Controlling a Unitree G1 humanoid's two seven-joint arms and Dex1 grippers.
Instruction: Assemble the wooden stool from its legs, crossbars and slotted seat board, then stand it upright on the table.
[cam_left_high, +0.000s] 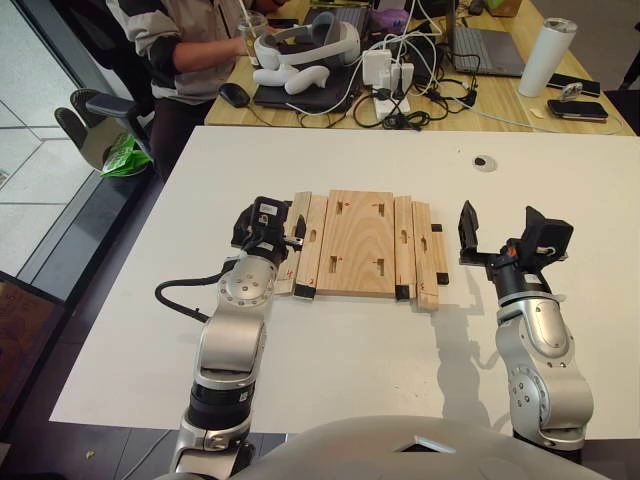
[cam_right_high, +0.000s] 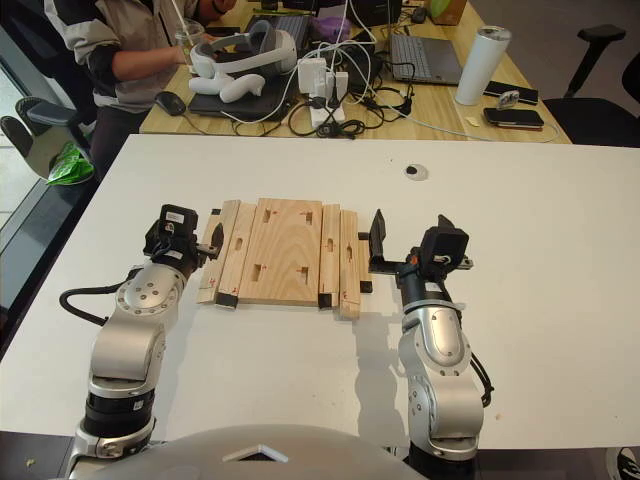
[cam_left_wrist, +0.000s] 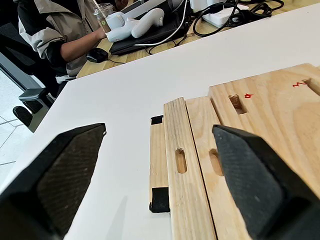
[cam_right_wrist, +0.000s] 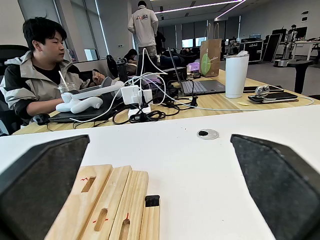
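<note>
White table (cam_left_high: 330, 350) up front, and a wooden desk (cam_left_high: 500, 112) behind it piled with cables, a headset (cam_left_high: 305, 45) and a white tumbler (cam_left_high: 548, 55).

Going left to right: the left gripper (cam_left_wrist: 160, 172) sits low at the left edge of the stool parts with its fingers spread wide. One finger is out over bare table and the other is over the wood; can't tell if it touches anything.

The parts all lie flat, side by side. There's a set of three left strips (cam_left_high: 305, 248), two with slots and a shorter one with black end caps, then the slotted seat board (cam_left_high: 360, 245) in the middle, then three right strips (cam_left_high: 417, 252) snug against it.

The right gripper (cam_left_high: 498, 226) is just beside those right strips, fingers wide apart and holding nothing. A small round disc (cam_left_high: 485, 161) lies farther back on the table.
</note>
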